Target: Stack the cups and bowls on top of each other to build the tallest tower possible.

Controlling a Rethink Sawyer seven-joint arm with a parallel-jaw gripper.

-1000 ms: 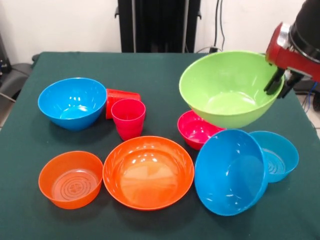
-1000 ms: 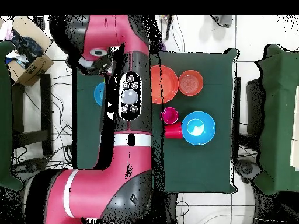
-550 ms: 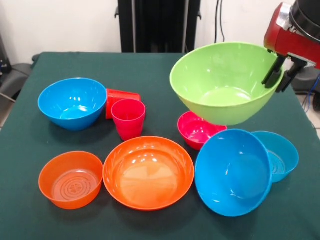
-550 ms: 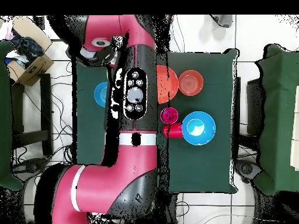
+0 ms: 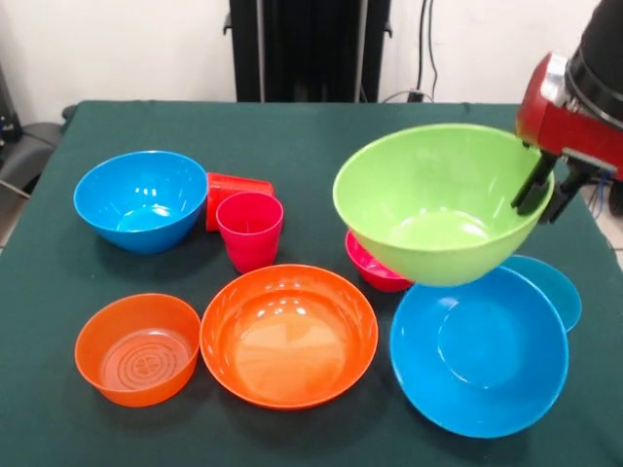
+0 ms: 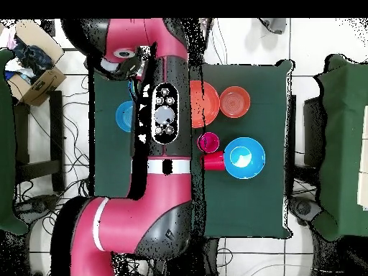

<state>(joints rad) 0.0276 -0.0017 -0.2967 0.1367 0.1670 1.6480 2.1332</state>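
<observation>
My gripper [image 5: 545, 190] is shut on the right rim of the lime green bowl [image 5: 438, 199]. It holds the bowl tilted in the air, just above the large blue bowl [image 5: 479, 355], which lies flat at the front right. The small magenta bowl [image 5: 370, 268] is half hidden behind the green one. The light blue bowl [image 5: 553, 284] peeks out behind the blue one. The pink cup [image 5: 250, 230] stands upright with the red-orange cup [image 5: 234, 187] lying on its side behind it. No tower shows in either view.
A large orange bowl [image 5: 289, 334] and a small orange bowl [image 5: 137, 348] sit at the front left, and another blue bowl [image 5: 141, 199] sits behind them. In the overhead view the arm [image 6: 164, 129] covers much of the table [image 6: 244, 208].
The green bowl moved level toward the near right over the large blue bowl. That blue bowl, tilted on its side before, now lies flat.
</observation>
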